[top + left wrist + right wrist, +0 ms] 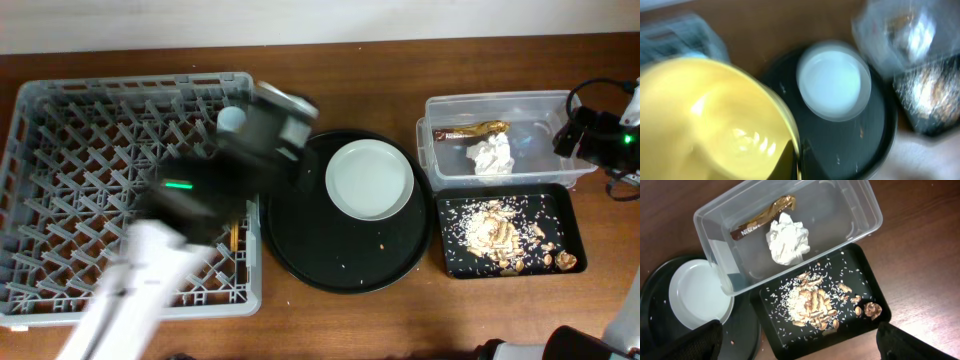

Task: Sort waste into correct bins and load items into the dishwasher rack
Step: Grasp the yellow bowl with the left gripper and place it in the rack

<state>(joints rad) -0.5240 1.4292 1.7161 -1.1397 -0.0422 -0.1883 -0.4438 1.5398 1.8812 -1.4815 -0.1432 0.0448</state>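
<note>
My left gripper [790,162] is shut on the rim of the small yellow bowl [705,120]. In the overhead view the left arm is motion-blurred, its gripper [278,115] at the right edge of the grey dishwasher rack [60,130]; the bowl is hidden there. A light blue cup [231,119] stands in the rack. The pale plate [369,179] [834,80] [695,292] lies on the round black tray [345,265]. The clear tub [440,110] [850,210] holds the white tissue [492,155] [786,241] and gold-brown wrapper [475,129] [762,216]. The black rectangular tray [565,200] [862,262] holds tan food scraps [495,232] [812,302]. My right gripper [590,135] [800,345] is open and empty above these bins. The pink cup is out of view.
A thin brownish stick shape [235,235], perhaps the chopsticks, lies at the rack's right side by the blurred arm. A few crumbs [380,243] lie on the round tray. The brown table [400,320] surrounds everything.
</note>
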